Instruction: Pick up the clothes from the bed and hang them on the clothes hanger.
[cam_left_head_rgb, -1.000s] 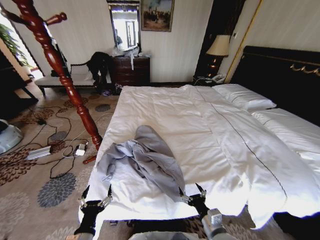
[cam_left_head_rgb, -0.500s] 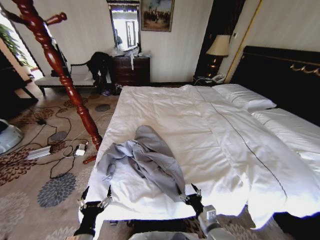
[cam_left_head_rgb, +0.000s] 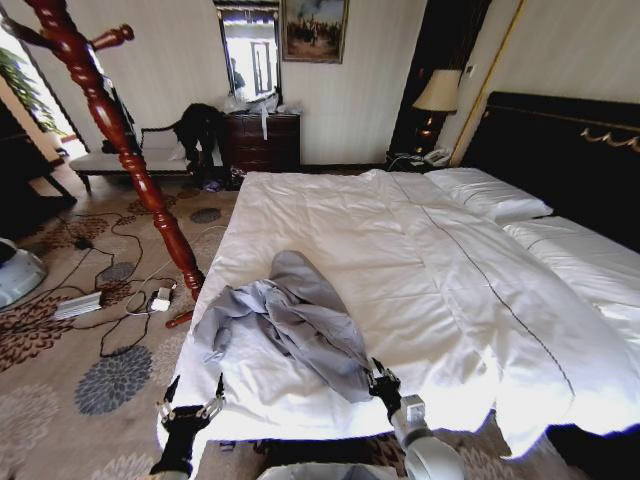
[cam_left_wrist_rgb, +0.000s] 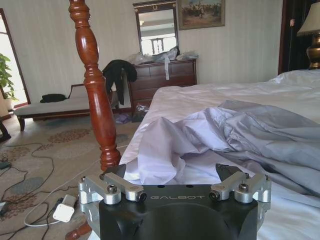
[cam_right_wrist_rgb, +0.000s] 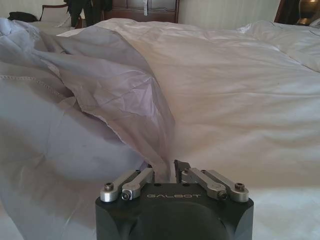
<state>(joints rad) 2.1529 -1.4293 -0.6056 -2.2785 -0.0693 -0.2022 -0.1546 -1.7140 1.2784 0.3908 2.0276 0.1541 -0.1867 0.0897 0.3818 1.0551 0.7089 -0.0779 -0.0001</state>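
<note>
The clothes, a grey-blue shirt (cam_left_head_rgb: 285, 320), lie crumpled near the foot of the bed (cam_left_head_rgb: 420, 250), on the white duvet. My right gripper (cam_left_head_rgb: 381, 378) is at the shirt's near right edge. In the right wrist view its fingers (cam_right_wrist_rgb: 181, 166) stand close together, and the right gripper (cam_right_wrist_rgb: 165, 170) is closing on a fold of the shirt (cam_right_wrist_rgb: 100, 90). My left gripper (cam_left_head_rgb: 190, 392) hovers at the bed's near left corner, open, a little short of the shirt (cam_left_wrist_rgb: 200, 135). Nothing sits between the left gripper's (cam_left_wrist_rgb: 172, 172) fingers. The clothes hanger is the red-brown coat stand left of the bed.
The red-brown turned wooden coat stand (cam_left_head_rgb: 120, 140) leans up from the floor left of the bed. Cables and a power strip (cam_left_head_rgb: 78, 305) lie on the patterned carpet. A dresser (cam_left_head_rgb: 262, 140), a bench and a black garment heap (cam_left_head_rgb: 198, 125) stand at the far wall.
My right gripper has slid forward and left onto the shirt's edge, and its fingers are drawing together on the fabric. The left gripper has stayed in place.
</note>
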